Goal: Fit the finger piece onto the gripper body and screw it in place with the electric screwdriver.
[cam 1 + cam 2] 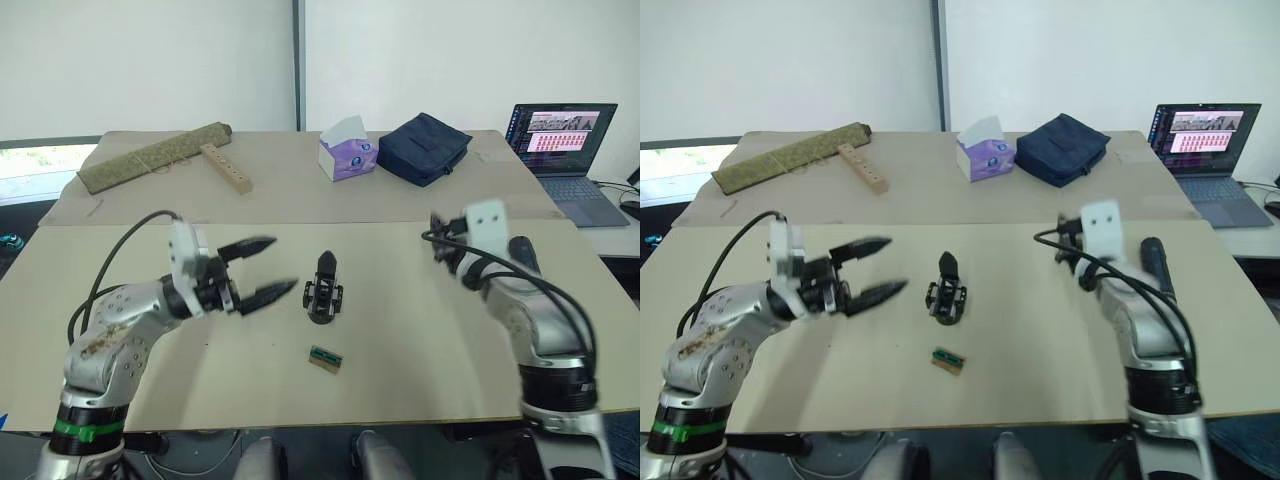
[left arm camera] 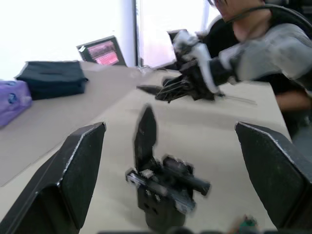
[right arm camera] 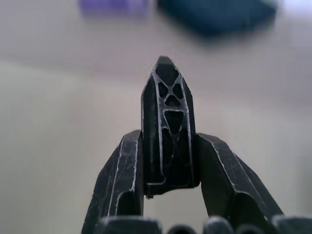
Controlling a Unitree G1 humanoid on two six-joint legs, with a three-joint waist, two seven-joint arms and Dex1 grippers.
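Beige table [image 1: 400, 340], white wall behind, second table pushed against its far edge.

Far table, left to right: rolled green mat [image 1: 150, 157], wooden strip with holes [image 1: 226, 167], purple tissue box [image 1: 347, 150], dark blue bag [image 1: 425, 147], open laptop [image 1: 562, 140] on a side desk at far right.

Left gripper [image 1: 262, 270] hovers over the near table's left half, fingers spread wide, nothing between them, tips pointing at the gripper body [image 1: 324, 290].

Gripper body stands upright mid-table, one pointed finger sticking up. Small green block [image 1: 325, 358] lies just in front of it, apart.

Right gripper [image 3: 168, 146] is raised over the table's right side, clamped on the finger piece [image 3: 168, 129], point sticking out past the fingertips.

Screwdriver [image 1: 1155, 262] lies on the table by the right arm.
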